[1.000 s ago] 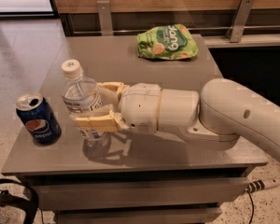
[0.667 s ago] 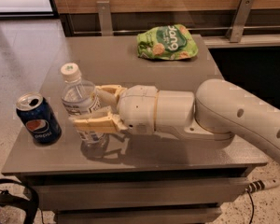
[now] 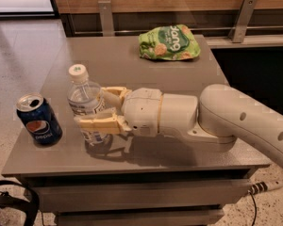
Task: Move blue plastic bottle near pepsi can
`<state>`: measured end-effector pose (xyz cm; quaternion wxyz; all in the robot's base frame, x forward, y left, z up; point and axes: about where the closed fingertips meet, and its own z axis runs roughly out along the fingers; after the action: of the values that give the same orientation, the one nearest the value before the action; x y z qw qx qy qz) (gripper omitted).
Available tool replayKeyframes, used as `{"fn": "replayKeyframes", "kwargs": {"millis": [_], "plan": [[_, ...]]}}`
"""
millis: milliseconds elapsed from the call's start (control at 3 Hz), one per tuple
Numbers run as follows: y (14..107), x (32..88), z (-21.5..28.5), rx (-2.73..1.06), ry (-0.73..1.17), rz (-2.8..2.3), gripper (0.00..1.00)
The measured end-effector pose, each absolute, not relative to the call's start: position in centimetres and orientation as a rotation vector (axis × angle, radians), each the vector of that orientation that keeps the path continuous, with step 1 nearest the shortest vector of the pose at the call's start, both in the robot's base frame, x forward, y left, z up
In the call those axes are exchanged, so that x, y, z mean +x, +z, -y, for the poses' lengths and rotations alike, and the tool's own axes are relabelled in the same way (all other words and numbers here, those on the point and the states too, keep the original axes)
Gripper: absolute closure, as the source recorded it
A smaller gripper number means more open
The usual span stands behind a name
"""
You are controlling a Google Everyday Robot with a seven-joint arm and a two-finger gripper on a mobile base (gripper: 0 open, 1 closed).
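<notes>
In the 1 camera view you have, the gripper [image 3: 90,107] sits low over the front left part of the table [image 3: 132,65], reaching in from the right at the end of the thick white arm [image 3: 245,121]. Its 2 tan fingers [image 3: 101,124] are closed around the bottle [image 3: 82,97]: 1 finger crosses the front of the bottle's lower body and the other lies against its far side, so the bottle is pinched between them. You see the bottle upright, its white cap [image 3: 78,71] on top and its label partly hidden by the near finger. Its base looks down at the tabletop, though the finger and its shadow keep you from telling for sure whether it touches.

The Pepsi can [image 3: 37,120] stands upright near the table's front left corner, to the left of the bottle. The 2 are near each other but apart, with a strip of bare table between them.

Farther back, near the table's rear edge, you have a green snack bag [image 3: 169,42] lying flat, well apart from the bottle and the can.

On the floor, a black strap [image 3: 14,201] shows at the lower left and a cable [image 3: 264,187] at the lower right.
</notes>
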<state>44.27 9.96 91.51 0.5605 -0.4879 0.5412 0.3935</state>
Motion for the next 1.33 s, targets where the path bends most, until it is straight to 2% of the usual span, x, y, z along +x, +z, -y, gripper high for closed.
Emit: {"fn": "replayKeyframes", "kwargs": {"millis": [667,1000,1333], "plan": [[91.45,44.5,-9.97,-1.139,0.931,-1.276,0.55],[91.57,44.33,-10.26,-1.145,0.932,-1.273,0.23],[91.67,44.18,-10.51,-1.151,0.933,-1.27,0.0]]}}
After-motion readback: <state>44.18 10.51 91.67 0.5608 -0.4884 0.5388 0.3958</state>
